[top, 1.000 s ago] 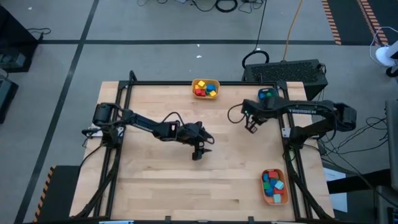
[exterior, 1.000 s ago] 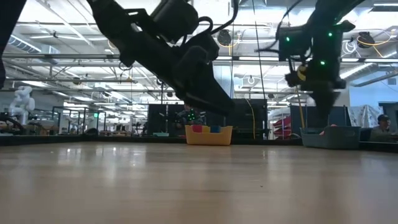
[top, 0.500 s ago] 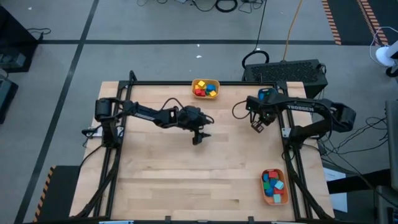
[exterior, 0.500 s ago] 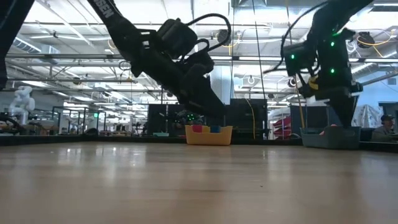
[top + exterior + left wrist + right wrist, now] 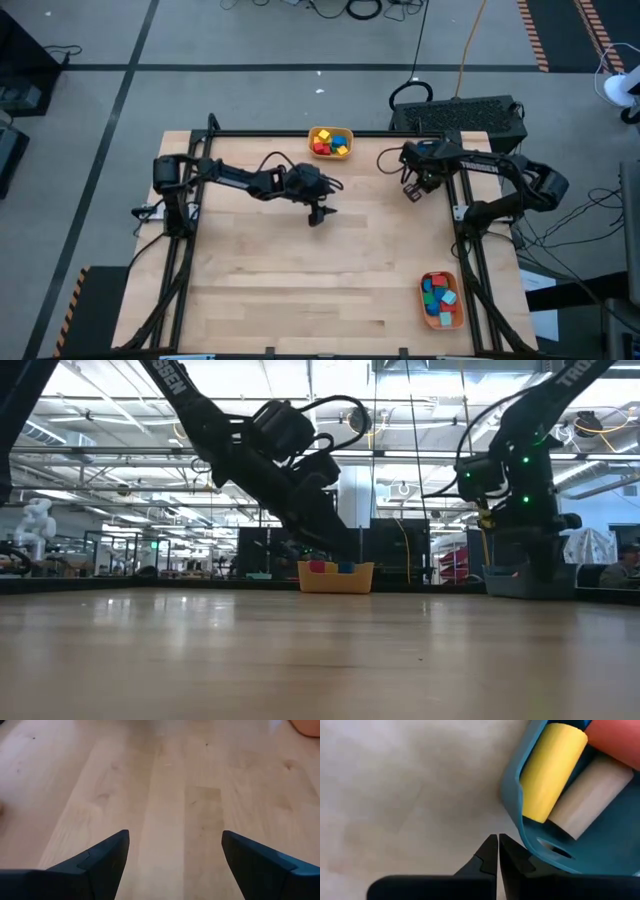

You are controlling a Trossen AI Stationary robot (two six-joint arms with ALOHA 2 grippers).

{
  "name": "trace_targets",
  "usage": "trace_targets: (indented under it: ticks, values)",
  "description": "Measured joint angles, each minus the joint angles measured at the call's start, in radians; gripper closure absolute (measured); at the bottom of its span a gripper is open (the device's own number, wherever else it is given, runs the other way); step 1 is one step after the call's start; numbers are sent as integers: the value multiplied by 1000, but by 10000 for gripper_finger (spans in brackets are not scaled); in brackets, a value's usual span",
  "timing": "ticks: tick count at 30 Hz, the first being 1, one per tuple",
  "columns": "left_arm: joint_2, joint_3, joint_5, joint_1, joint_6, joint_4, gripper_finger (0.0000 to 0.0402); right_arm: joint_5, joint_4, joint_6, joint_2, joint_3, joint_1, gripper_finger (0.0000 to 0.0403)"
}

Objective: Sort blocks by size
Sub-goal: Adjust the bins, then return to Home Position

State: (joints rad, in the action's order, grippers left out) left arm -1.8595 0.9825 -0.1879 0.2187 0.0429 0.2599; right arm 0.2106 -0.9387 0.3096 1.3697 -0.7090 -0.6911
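L claw (image 5: 316,217) spread over bare desk (image 5: 300,290) mid; R claw (image 5: 411,193) pressed together, empty, beside teal bin (image 5: 530,835).

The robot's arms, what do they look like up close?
Both arms are dark and jointed, with black cables looping off them and white lettering on the links. The left tool has two dark wedge-shaped fingers. The right tool has the same dark fingers. Small green lights glow on the right arm.

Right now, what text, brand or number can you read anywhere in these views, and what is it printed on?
"TROSSEN": white letters on the right arm link, high view.
"SEN": end of a white word on the left arm link, low view; the start is cut off.
Green-lit signs in the room behind the table: too small to read.
Bins and blocks: no lettering visible.
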Motion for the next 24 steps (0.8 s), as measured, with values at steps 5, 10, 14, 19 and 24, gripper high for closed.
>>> trace_targets:
  ticks: [5, 10, 14, 19, 24]
  values:
    - [0, 0, 0, 18, -3, 0, 82, 1, 86, -19, 0, 0, -46, 403]
    - [0, 0, 0, 24, -2, 0, 82, 1, 125, -35, 0, -1, -68, 403]
    - [0, 0, 0, 43, 86, 2, 82, -13, 117, -29, -5, -1, -66, 403]
    - [-2, 5, 0, 99, 121, -11, 82, -246, 135, 26, -53, -1, -31, 401]
    - [-2, 41, 1, 173, 113, -76, 82, -339, 236, 70, -131, -1, 46, 398]
